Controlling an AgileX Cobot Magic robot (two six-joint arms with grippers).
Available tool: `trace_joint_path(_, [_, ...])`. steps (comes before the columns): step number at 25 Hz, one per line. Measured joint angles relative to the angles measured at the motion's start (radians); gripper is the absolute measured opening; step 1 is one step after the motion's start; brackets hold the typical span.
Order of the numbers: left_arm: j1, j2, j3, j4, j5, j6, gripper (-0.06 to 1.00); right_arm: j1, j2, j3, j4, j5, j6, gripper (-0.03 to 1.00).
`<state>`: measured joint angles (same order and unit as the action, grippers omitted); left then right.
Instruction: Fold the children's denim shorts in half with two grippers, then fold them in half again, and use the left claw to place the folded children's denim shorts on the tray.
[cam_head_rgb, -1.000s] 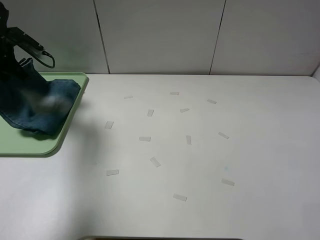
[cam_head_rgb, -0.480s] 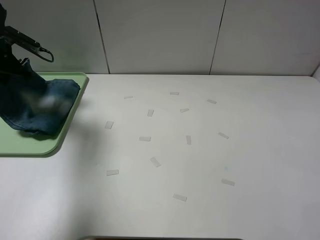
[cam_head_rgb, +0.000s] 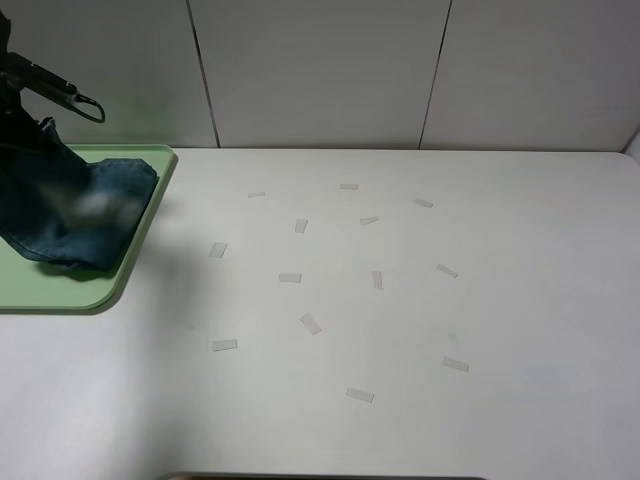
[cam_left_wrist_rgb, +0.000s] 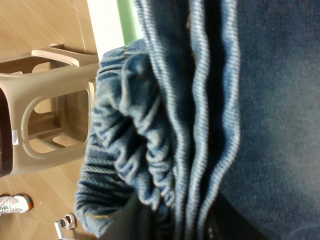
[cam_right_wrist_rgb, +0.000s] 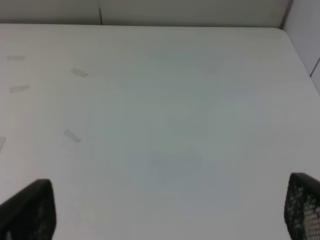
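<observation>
Hanging in a folded bundle, the children's denim shorts (cam_head_rgb: 70, 215) droop onto the pale green tray (cam_head_rgb: 60, 290) at the table's (cam_head_rgb: 400, 300) far left, their lower folds resting on it. The left claw (cam_head_rgb: 25, 130) pinches the top of the bundle, apparently holding it so the cloth settles inside the rim. The right gripper (cam_right_wrist_rgb: 165, 210) hovers over bare table with fingers spread wide, holding nothing. Tape scraps (cam_head_rgb: 310, 324) dot the surface.

Faded blue denim shorts (cam_head_rgb: 75, 215); pale green tray (cam_head_rgb: 60, 290)
</observation>
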<state>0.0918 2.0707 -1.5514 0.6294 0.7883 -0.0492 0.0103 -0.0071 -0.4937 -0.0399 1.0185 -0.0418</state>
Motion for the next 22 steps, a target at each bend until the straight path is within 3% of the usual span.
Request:
trace_joint_path(4, [0.003,0.0,0.0,-0.001,-0.013,0.0,0.15,0.0,0.0,0.0,0.0,0.0,0.0,0.69])
trace_joint_path(6, [0.003,0.0,0.0,0.0,-0.014,0.0,0.23,0.0,0.0,0.0,0.0,0.0,0.0,0.69])
trace_joint_path(8, [0.003,0.0,0.0,0.005,-0.017,0.001,0.42,0.0,0.0,0.0,0.0,0.0,0.0,0.69])
trace_joint_path(11, [0.003,0.0,0.0,0.005,-0.017,-0.014,0.8,0.0,0.0,0.0,0.0,0.0,0.0,0.69])
trace_joint_path(13, [0.005,0.0,0.0,0.005,-0.017,-0.035,0.91,0.0,0.0,0.0,0.0,0.0,0.0,0.69])
trace_joint_path(16, [0.01,0.0,0.0,0.006,-0.016,-0.048,0.97,0.0,0.0,0.0,0.0,0.0,0.0,0.69])
trace_joint_path(22, [0.013,0.0,0.0,0.006,-0.015,-0.053,0.99,0.0,0.0,0.0,0.0,0.0,0.0,0.69])
